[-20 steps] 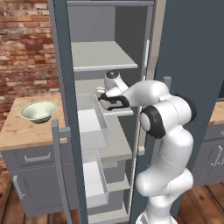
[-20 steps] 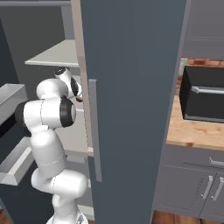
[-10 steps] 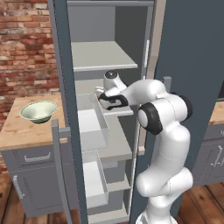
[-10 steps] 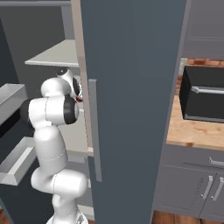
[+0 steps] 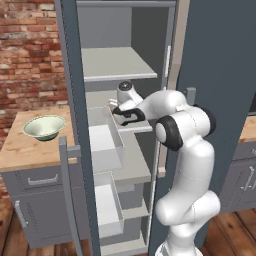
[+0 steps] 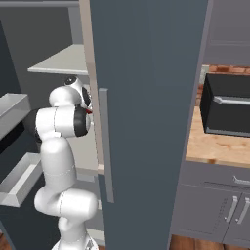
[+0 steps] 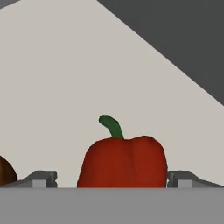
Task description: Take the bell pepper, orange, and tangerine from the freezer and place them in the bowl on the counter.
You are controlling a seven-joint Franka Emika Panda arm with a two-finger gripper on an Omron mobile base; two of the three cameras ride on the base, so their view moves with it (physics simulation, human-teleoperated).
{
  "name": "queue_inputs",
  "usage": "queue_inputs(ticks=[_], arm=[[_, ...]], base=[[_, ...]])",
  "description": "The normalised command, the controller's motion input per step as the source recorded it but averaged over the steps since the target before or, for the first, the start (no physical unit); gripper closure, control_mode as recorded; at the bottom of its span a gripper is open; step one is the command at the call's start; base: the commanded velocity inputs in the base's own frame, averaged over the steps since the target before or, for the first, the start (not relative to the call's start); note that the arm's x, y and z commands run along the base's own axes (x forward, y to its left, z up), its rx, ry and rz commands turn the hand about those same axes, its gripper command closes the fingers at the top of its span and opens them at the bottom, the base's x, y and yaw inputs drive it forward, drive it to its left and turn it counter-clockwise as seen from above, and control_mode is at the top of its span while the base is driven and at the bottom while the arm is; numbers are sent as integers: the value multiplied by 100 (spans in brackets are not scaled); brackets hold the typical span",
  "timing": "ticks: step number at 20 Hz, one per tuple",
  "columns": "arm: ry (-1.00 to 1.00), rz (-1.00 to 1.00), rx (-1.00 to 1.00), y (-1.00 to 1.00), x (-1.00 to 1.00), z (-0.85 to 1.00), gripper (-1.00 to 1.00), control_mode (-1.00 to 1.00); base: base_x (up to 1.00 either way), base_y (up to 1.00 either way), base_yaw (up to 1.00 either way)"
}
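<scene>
Jaws spread wide — flanking the bell pepper (image 7: 123, 162) on a freezer (image 5: 125, 64) shelf.

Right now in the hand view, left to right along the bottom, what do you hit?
Sliver of a brown-orange fruit at the left edge → left fingertip → red bell pepper with its green stem → right fingertip. The pepper sits between the open gripper tips, on the pale freezer shelf.
</scene>
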Motion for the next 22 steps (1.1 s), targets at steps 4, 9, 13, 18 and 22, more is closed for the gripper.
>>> queue_inputs(ticks=[4,9,13,18,22], arm=[[0,-4,0,3,7,-16,-100,-100],[0,-4,0,3,7,-16,-100,-100],[0,-4,0,4,6,-16,-100,-100],[0,-3,0,7,3,-16,100,-100],[0,0,0,0,-6,-22,100,-100]], base=[[0,0,0],[0,0,0],[0,0,0],[0,0,0],[0,0,0]])
